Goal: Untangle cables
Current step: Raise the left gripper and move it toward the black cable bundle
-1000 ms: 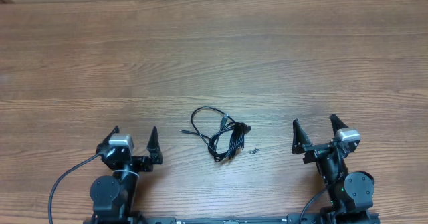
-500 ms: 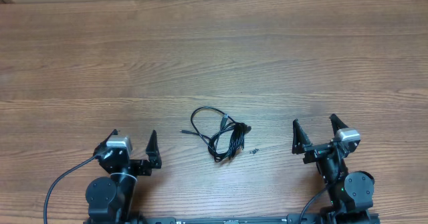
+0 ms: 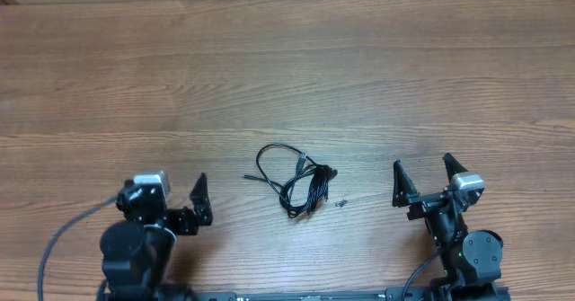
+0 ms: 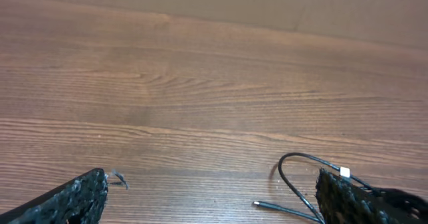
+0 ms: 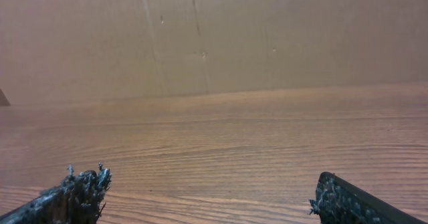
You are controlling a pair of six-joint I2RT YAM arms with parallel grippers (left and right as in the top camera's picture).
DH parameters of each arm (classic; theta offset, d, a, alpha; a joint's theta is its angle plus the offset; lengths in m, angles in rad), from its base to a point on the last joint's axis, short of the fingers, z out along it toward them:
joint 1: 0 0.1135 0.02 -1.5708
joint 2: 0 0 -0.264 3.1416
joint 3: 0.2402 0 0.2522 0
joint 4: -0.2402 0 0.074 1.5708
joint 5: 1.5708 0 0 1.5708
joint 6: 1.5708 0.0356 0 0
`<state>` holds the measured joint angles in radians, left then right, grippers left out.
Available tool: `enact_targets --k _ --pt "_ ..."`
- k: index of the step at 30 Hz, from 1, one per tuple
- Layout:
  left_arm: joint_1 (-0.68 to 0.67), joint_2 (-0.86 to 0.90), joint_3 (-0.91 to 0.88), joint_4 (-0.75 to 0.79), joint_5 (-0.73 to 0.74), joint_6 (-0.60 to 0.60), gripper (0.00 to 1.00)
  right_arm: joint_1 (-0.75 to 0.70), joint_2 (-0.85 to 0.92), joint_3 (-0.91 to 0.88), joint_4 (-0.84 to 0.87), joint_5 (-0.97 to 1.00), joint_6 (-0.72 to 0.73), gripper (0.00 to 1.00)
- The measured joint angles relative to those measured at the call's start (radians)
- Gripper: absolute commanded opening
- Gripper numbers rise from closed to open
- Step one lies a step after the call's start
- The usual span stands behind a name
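table edges: the far edge of the wooden table [image 3: 287, 67] runs along the top of the overhead view, meeting a plain brown wall [image 5: 200, 37]; both arm bases sit at the near edge.
open room: bare wood on every side of the cables, widest toward the far edge; a clear strip lies between each hand and the bundle.
cables: [image 3: 295, 182] one loose black tangle lying flat near the middle of the near half, between the two hands and touching neither; a loop bulges to the far left and one thin plug end sticks out left.
left wrist view: the loop and plug end [image 4: 301, 174] show low on the right, just beside the right finger [image 4: 348, 197].
speck: a tiny dark bit [image 3: 340, 202] lies just right of the tangle.
left hand: [image 3: 172, 191] fingers spread wide, holding nothing, well above the table.
right hand: [image 3: 421, 168] fingers spread wide, holding nothing, facing the far wall.
change from a second ago: the left arm has risen and turned a little; the right arm and the tangle have not moved.
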<state>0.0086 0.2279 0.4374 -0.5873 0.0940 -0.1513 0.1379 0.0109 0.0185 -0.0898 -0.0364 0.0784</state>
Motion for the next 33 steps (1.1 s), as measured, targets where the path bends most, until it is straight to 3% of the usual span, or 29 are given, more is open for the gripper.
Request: enact_targets --k 19,33 --pt "0.000 0.650 0.496 -0.365 0.000 0.001 1.00 0.000 0.000 0.000 0.000 0.000 0.000 1.00" --pt "0.000 0.869 0.514 -0.362 0.000 0.001 0.99 0.000 0.000 0.000 0.000 0.000 0.000 1.00"
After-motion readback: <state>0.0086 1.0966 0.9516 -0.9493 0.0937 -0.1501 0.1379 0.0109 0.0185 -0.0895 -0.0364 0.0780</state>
